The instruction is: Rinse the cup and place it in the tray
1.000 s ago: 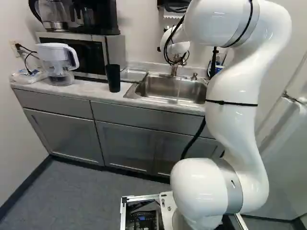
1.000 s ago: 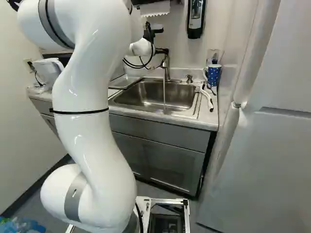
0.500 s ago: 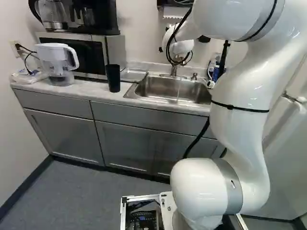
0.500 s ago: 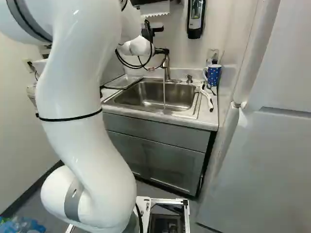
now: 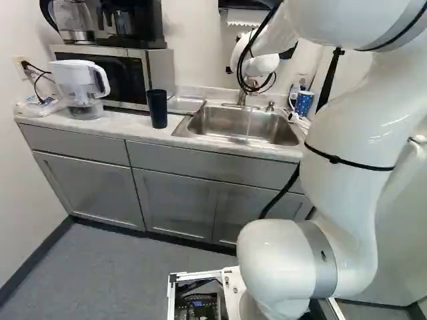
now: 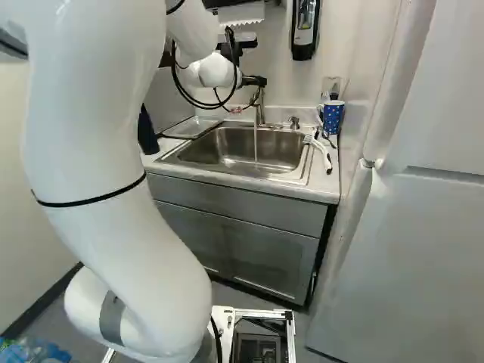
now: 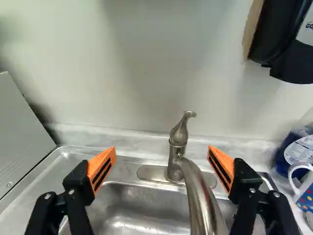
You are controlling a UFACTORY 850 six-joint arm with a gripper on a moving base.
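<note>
Left base view: the black cup (image 5: 157,109) stands upright on the pale table (image 5: 137,124), between the microwave (image 5: 123,77) and the sink (image 5: 200,137), near the tray (image 5: 185,105). Right base view: the hand (image 6: 259,81) is up at the faucet (image 6: 260,113), water running, spotted mug (image 6: 333,119) beyond the basin. Wrist view: fingers wide apart, nothing gripped, a plain wall (image 7: 142,63) ahead.

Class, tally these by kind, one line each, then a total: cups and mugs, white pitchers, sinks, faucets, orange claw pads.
Cups and mugs: 2 (black cup, blue mug)
White pitcher: 1
Sink: 1
Faucet: 1
Orange pads on the claw: 2
Total: 7
</note>
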